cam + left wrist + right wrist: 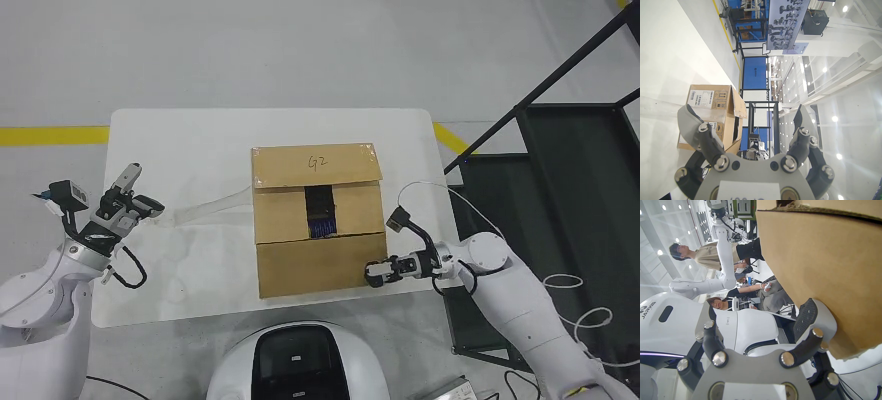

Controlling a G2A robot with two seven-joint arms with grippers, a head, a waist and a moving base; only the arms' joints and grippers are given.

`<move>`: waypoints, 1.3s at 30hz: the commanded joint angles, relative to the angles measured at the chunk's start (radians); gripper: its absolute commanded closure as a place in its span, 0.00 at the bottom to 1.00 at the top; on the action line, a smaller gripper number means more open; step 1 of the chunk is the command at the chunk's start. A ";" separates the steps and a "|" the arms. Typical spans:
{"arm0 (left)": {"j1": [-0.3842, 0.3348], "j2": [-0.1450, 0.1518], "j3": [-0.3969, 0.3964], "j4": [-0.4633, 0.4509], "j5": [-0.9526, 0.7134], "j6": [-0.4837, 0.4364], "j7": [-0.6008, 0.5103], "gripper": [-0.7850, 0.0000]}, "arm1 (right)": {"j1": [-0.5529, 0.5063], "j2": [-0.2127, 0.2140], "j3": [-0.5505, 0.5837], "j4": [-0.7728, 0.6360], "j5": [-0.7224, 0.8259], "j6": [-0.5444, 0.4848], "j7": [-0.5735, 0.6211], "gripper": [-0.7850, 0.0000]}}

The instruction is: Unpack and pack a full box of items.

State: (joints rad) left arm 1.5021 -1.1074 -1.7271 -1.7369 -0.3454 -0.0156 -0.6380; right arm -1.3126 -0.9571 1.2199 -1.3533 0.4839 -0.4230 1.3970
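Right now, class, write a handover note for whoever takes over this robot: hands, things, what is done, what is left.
Left hand: open, empty, over the table's left edge, apart from the box.
Right hand: open, by the box's near right corner, beside the near flap, gripping nothing.
Box: mid-table, flaps partly open, items showing in the gap.
Done: flaps parted.
Left: open fully, unpack, repack.

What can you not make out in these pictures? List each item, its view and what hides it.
Contents of the box: top view, flaps cover all but a narrow gap; the dark and blue things there are too small to name.
Box labels: left wrist view, partly behind a finger of the left pincer.
Box opening: right wrist view, cut off by the edge.
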 commanded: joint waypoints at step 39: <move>-0.061 0.000 0.101 -0.120 -0.058 -0.012 -0.152 0.00 | -0.074 0.029 0.198 -0.006 0.401 0.042 0.042 0.00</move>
State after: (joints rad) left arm 1.4530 -1.1072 -1.6424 -1.8584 -0.3989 -0.0277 -0.7677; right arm -1.3856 -0.9289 1.4100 -1.3625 0.8777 -0.3820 1.4381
